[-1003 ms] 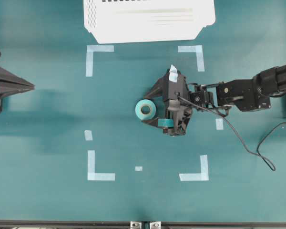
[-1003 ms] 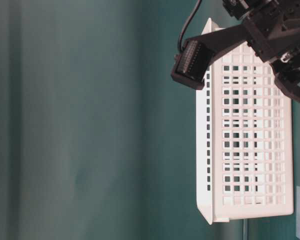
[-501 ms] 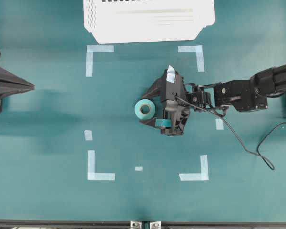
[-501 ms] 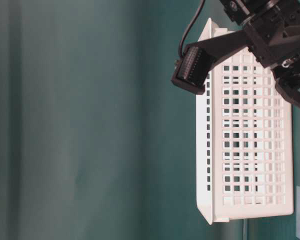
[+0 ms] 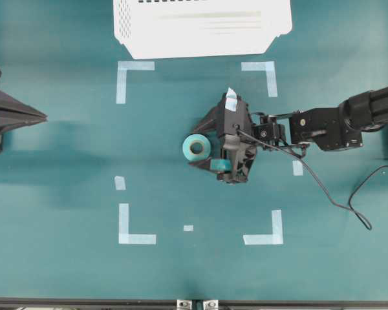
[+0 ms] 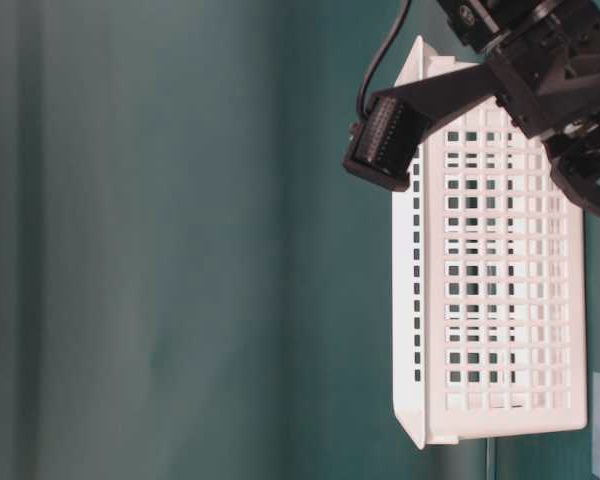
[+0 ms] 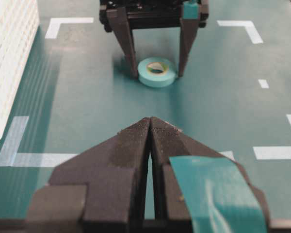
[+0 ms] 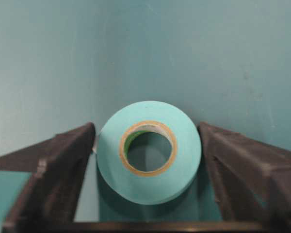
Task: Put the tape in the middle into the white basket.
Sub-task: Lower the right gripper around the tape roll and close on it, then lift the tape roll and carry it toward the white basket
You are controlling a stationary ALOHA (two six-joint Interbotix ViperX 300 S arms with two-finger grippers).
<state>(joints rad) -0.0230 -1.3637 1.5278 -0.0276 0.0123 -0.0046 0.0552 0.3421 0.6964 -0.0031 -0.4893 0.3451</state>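
From overhead, we see the tape (image 5: pixel 196 147) lying flat mid-surface between our right gripper's (image 5: pixel 204 143) spread fingers, the white basket (image 5: pixel 202 27) well apart at the far edge. At our left wrist, the left gripper (image 7: pixel 150 127) is closed, empty. At our right wrist, the fingers (image 8: pixel 63 165) flank the roll narrowly; contact unclear.

The tape (image 5: pixel 196 147) is flanked closely by the right gripper (image 5: pixel 202 144). Open table (image 5: pixel 181 97) is seen up to the white basket (image 5: pixel 200 26); its open top apparently faces upward.
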